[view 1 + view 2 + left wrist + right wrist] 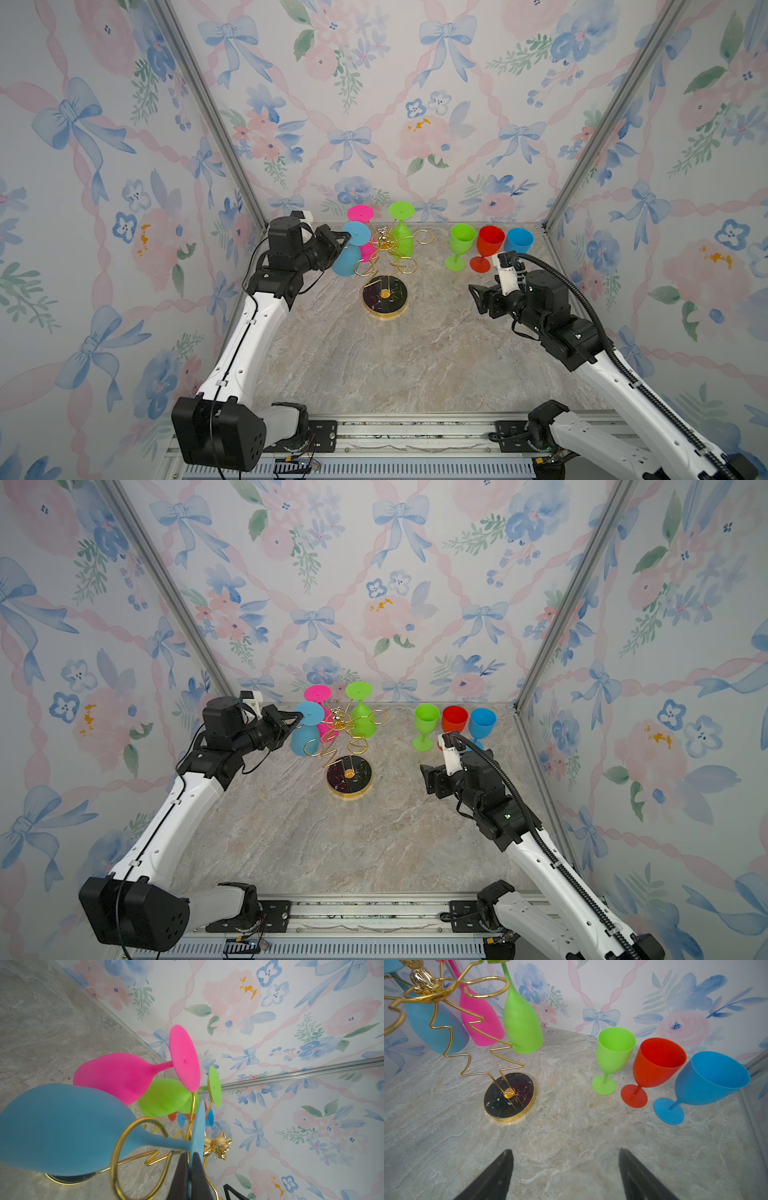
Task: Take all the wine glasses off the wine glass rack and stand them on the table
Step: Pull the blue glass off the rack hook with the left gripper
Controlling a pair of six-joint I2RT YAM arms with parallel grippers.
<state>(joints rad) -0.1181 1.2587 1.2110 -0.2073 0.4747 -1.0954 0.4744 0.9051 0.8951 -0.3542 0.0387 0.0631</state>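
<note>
The marble bench (415, 353) carries everything. The left gripper (345, 237) reaches in from the left edge, clenched on the round foot of the blue wine glass (347, 261). That glass hangs bowl-down on the left side of the wine glass rack (385, 296), its stem through a gold ring. The right gripper (564, 1153) hovers over the bench near the right edge, its jaws spread, nothing between them. The rack stands near the back edge, left of centre; a pink glass (116, 1076) and a hanging green glass (402, 243) are on it too. An upright green glass (461, 245), a red glass (489, 245) and an upright blue glass (518, 240) stand in a row by the back right corner
</note>
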